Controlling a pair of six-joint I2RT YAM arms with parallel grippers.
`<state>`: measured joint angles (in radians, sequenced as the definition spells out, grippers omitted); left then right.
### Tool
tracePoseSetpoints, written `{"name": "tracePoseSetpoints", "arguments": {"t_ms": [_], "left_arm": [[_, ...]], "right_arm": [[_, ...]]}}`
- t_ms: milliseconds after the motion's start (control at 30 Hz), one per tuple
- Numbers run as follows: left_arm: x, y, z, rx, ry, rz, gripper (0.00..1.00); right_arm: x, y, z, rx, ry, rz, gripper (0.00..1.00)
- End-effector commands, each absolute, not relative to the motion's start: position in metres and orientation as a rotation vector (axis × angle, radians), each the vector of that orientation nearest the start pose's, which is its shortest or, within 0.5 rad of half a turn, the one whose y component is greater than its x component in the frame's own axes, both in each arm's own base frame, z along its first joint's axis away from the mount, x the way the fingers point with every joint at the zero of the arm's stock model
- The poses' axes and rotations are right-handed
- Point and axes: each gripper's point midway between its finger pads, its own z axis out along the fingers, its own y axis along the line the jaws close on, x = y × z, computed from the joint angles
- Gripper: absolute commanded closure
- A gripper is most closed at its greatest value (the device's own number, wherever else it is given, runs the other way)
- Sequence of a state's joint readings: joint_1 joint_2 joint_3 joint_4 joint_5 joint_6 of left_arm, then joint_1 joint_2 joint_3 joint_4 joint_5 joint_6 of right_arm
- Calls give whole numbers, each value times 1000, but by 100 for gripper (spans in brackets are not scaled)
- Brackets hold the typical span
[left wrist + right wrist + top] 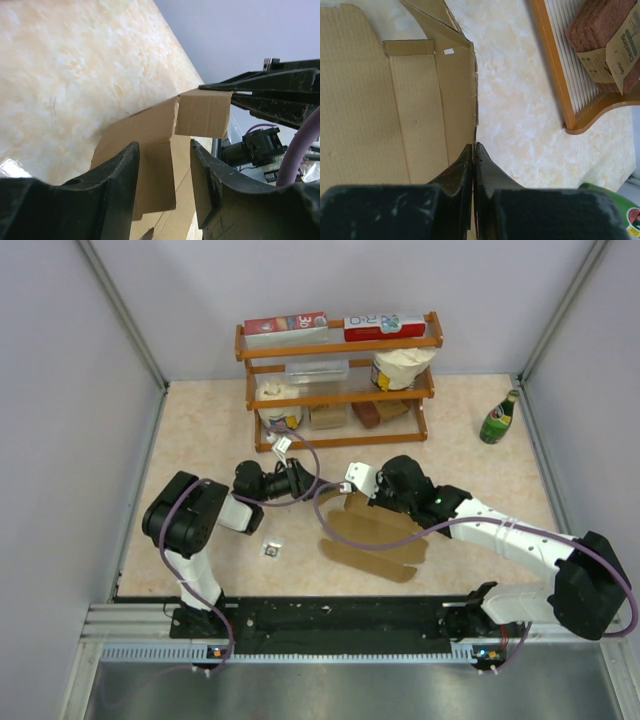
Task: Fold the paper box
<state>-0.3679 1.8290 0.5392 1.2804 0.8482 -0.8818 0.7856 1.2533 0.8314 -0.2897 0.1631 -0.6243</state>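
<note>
Your right claw (473,150) is pinched shut on the thin edge of a side flap of the paper box (395,125). It holds that flap standing up. The rest of the box lies flat on the table (520,125), spread out to the left of this claw.

Your left claw (164,150) is open and holds nothing. Another raised flap sits right in front of it, in the gap between its two fingers (120,170). I cannot tell if it touches them.

I think you are at the step of lifting the walls, and you are near the start, since most of the box is flat. Next, I would close the left claw on the flap in front of it. Then bend the flap along its crease while the right claw keeps its side up. Go gently, because thin card can bend in the wrong spot.

To the right of your right claw is a wooden shelf (560,85). On it are brown pads (595,35) with a paper band that reads "Cleaning". A green bottle (605,192) peeks in low on the right, and its label is too cut off to read. The box has no writing.
</note>
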Motion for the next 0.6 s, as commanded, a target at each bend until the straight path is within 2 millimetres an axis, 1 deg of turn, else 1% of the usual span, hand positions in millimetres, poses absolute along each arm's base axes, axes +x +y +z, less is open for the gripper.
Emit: {"name": "tracePoseSetpoints", "arguments": {"t_ms": [0, 167, 267, 367, 400, 500, 567], "left_arm": [[313, -267, 195, 407, 1474, -1529, 50], [336, -252, 197, 341, 1486, -1463, 48], [350, -250, 194, 310, 1521, -1428, 46], [363, -253, 190, 317, 1572, -1383, 46], [367, -254, 185, 327, 1597, -1352, 47], [372, -257, 163, 377, 1714, -1232, 47], [368, -264, 150, 438, 1767, -1172, 49]], "right_arm": [[284, 218, 143, -1374, 1749, -69, 100], [282, 219, 143, -1390, 1745, -58, 100], [280, 219, 142, -1398, 1746, -49, 100], [279, 220, 143, -1400, 1745, -44, 100], [279, 219, 142, -1399, 1745, -43, 100], [279, 220, 144, -1398, 1743, -41, 100], [280, 220, 145, -1400, 1741, -44, 100]]}}
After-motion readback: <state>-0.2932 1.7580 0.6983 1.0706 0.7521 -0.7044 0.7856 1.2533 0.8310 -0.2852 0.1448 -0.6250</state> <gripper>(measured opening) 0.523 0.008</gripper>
